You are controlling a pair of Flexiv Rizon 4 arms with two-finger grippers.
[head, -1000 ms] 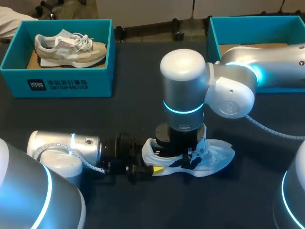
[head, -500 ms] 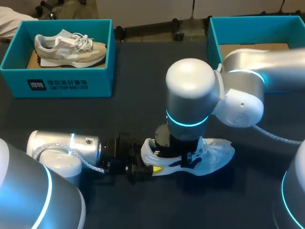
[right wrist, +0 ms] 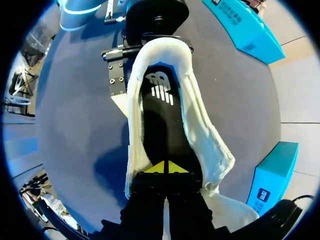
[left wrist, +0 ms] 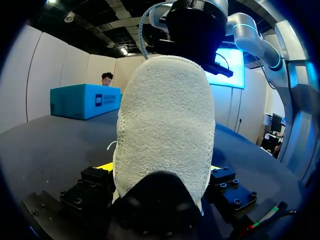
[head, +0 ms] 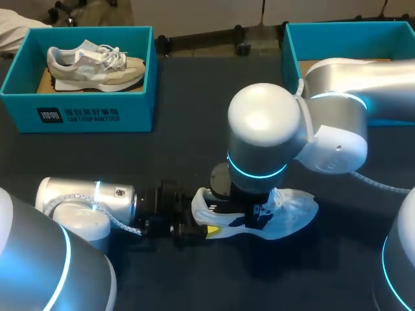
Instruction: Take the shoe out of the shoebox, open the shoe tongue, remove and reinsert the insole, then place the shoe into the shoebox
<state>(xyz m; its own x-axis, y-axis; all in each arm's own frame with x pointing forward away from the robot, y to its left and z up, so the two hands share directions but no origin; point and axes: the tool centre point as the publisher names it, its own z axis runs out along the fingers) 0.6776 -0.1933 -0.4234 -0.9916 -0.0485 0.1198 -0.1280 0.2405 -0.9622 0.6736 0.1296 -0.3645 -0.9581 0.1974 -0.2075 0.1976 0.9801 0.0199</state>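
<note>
The white shoe (head: pixel 293 210) is seen lying on the dark worktop (head: pixel 188 155), well apart from the open shoebox (head: pixel 290 55). Its heel is clamped from both sides by the left gripper (head: pixel 213 230), while the right gripper (right wrist: pixel 165 167) is lowered into the opening with its yellow tips pressed together over the black insole (right wrist: pixel 157 115). The insole step is judged to be in hand, though it cannot be told whether the insole's edge is actually pinched or merely pressed. A firm hold on that edge and a steady heel would be needed before the insole is lifted or seated flat.
</note>
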